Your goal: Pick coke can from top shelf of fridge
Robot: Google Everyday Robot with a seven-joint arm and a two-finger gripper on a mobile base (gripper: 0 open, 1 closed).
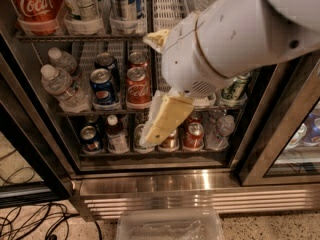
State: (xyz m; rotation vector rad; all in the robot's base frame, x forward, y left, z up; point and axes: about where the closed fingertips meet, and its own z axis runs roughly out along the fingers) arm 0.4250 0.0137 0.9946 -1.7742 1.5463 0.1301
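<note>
1. The gripper (146, 88) is seen in front of the middle racks of the fridge (155, 181), on a fat white arm (240, 39). The jaws are spread wide and nothing is held.
2. The coke can (36, 6) is parked at the far left of the top shelf (75, 35), up and well to the left of the jaws, untouched.
3. Behind the gap between the jaws, a shorter red can (137, 86) is seen one rack down, with a blue Pepsi can (102, 86) just left of it.
4. Water bottles (60, 86) are lined up further left of the jaws, and a clear plastic bin (170, 226) is spotted on the floor below the jaws.
</note>
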